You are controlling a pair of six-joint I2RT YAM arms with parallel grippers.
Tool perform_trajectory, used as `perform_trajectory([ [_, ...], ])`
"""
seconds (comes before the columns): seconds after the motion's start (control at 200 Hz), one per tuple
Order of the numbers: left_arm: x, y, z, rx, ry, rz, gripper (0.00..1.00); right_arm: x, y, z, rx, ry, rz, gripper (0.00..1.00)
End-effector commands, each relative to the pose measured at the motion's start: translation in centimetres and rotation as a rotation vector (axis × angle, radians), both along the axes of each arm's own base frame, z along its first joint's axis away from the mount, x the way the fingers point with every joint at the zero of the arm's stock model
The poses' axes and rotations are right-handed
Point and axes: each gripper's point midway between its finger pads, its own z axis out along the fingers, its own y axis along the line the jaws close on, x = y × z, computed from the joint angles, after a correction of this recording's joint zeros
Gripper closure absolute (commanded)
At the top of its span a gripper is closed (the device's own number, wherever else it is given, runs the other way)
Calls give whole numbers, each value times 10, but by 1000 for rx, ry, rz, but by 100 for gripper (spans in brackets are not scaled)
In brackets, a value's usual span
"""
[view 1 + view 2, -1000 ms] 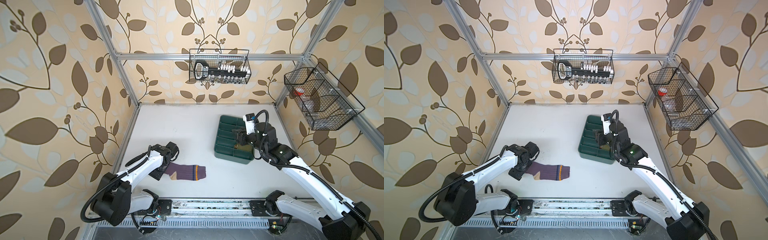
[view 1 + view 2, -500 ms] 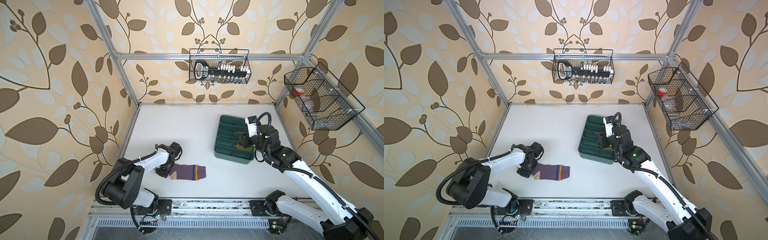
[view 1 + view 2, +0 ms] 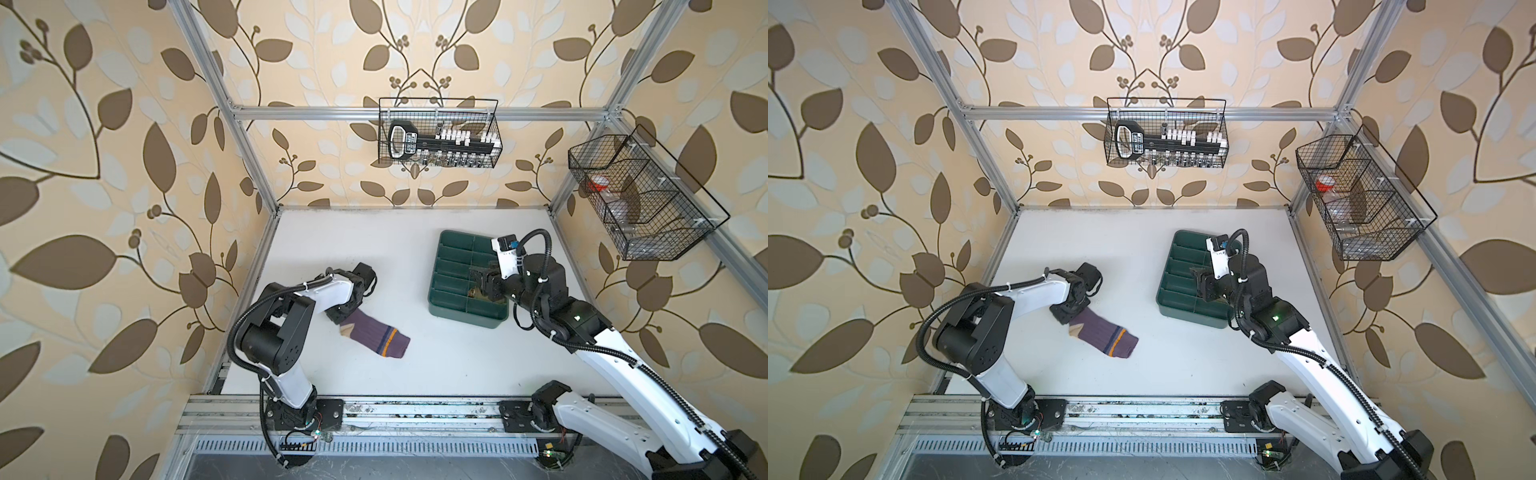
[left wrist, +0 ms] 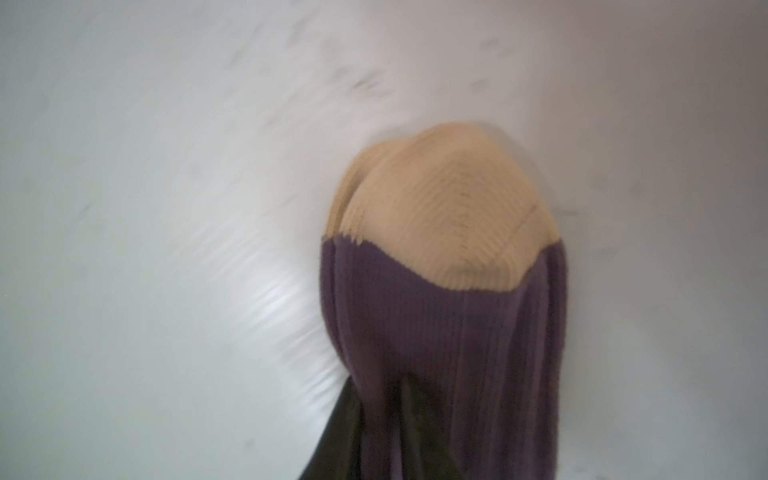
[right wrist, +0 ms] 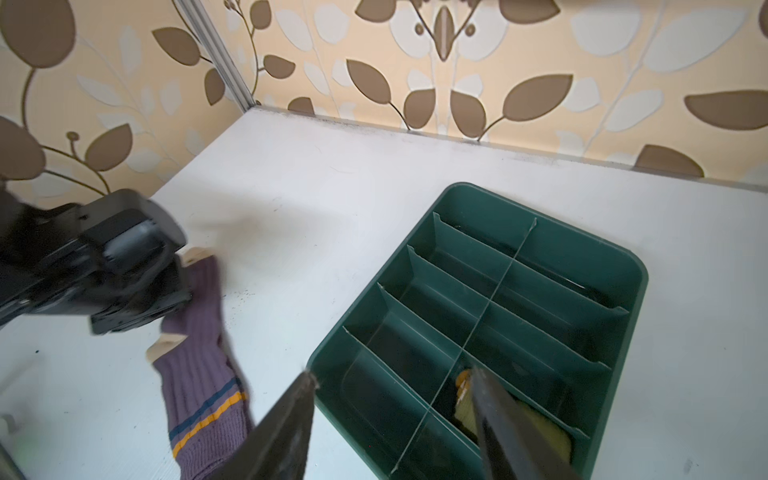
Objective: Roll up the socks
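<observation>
Purple sock (image 3: 380,340), foot pinched in left gripper (image 3: 340,319), open table (image 3: 436,365) beside

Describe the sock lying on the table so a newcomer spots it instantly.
On the white table, look left of the dark green divided tray, out on the bare surface. There lies the purple sock, ribbed, with a beige heel and navy and yellow cuff stripes. The only other sock, the olive-mustard sock, sits down in a tray compartment.
</observation>
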Motion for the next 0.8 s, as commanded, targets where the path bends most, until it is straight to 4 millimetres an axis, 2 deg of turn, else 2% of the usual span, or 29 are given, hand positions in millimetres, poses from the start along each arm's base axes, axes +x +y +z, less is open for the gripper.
perform_trajectory([
  [0.0,61,-25,16,36,-131,-274,81,-18,-1,-20,-50,31,51,39],
  [0.07,81,-45,18,12,-173,-379,81,-25,-3,-25,-53,36,55,39],
  [0.21,112,-110,18,-51,-219,-638,79,-33,-7,-31,-48,44,53,39],
  [0.32,117,-161,20,-64,-236,-798,76,-37,-8,-33,-53,53,53,39],
  [0.39,117,-183,22,-64,-245,-867,67,-39,-9,-36,-64,61,52,39],
  [0.43,117,-186,25,-45,-252,-869,63,-39,-10,-37,-69,64,52,39],
  [0.485,118,-184,33,-29,-271,-853,52,-42,-10,-40,-80,75,59,39],
  [0.56,121,-169,48,24,-303,-814,42,-46,-9,-43,-95,88,75,39],
  [0.635,123,-153,66,41,-328,-780,27,-51,-7,-46,-109,95,97,38],
  [0.71,126,-142,93,26,-365,-760,16,-59,1,-48,-124,86,156,35],
  [0.795,123,-137,139,32,-445,-780,6,-69,14,-46,-144,39,239,35],
])
